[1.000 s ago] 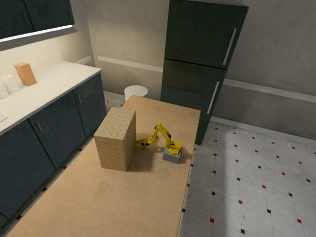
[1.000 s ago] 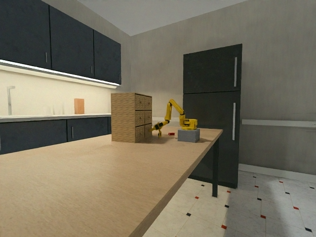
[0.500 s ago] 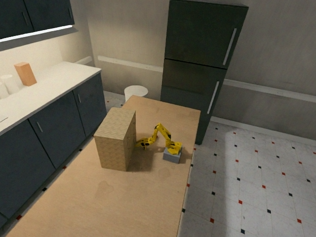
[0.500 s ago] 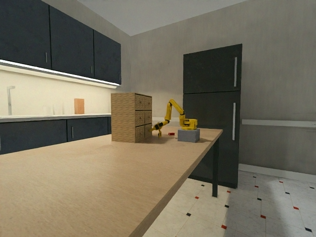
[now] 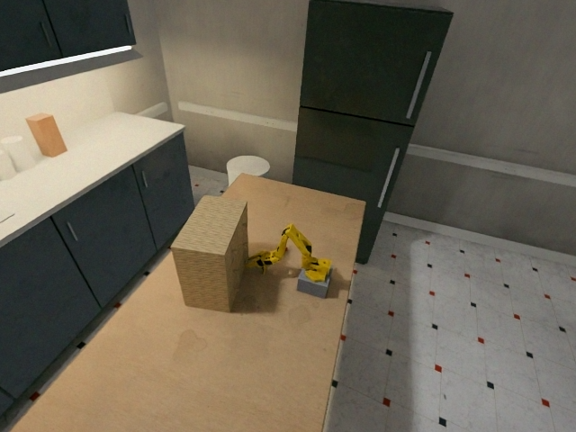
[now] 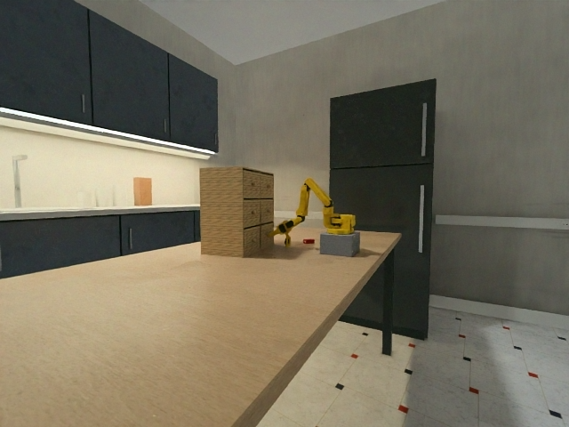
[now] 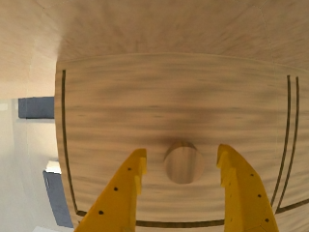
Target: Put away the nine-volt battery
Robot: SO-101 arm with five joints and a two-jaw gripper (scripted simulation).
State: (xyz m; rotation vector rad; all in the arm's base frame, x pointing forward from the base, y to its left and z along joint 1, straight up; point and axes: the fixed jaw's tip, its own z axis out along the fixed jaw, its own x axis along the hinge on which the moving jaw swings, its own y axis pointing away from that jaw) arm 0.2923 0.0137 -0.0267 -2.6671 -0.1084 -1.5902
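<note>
The job looks to be at its first stage, with the carrying all still ahead. Six drawers show in the chest, and as far as the exterior view shows, all are shut. The gripper is at the bottom drawer of the far column. Its jaws stand part spread, one either side of the round knob, with a gap showing on both sides; they pinch nothing. In the wrist view, the jaws rise from 7 and 5 o'clock towards that knob.

The battery is not in hand. A small red piece on the table is probably it, though too small to be certain. In the exterior view it lies at 9 o'clock from the grey block under the arm, and at 3 o'clock from the gripper.

Left to do, by my judgement: grip the knob, draw the drawer out gently since it has no stop, check for the matching battery, fetch the loose one, drop it in, and shut up. Which drawer holds the match cannot be told. A shut drawer here needs only to end shut.
</note>
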